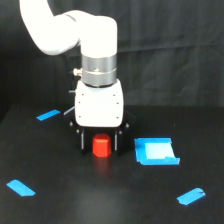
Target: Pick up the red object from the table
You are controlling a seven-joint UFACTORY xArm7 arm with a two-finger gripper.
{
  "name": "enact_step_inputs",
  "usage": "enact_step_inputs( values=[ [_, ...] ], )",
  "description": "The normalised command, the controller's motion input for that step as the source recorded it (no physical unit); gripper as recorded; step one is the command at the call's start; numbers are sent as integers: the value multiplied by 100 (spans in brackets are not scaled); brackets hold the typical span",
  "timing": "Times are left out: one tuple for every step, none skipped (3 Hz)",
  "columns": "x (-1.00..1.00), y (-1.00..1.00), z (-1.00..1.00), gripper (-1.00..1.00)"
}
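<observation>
The red object [101,146], a small red-orange block, stands upright on the black table [60,200] directly under the white arm. My gripper [100,148] is lowered around it. One dark finger [82,141] is on the block's left and the other on its right. A narrow dark gap shows on each side between finger and block, so the jaws stand open and do not touch it. The block's lower edge shows just below the fingertips.
A blue square piece [156,151] lies just to the exterior view's right of the gripper. Blue tape strips lie at the back left [48,115], front left [21,188] and front right [191,196]. A black cloth backdrop hangs behind.
</observation>
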Motion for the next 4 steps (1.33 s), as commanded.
enact_step_inputs(
  values=[
    [2, 5, 45, -97],
    [-3, -6, 13, -89],
    [-4, -8, 8, -85],
    [-2, -4, 20, -89]
  ],
)
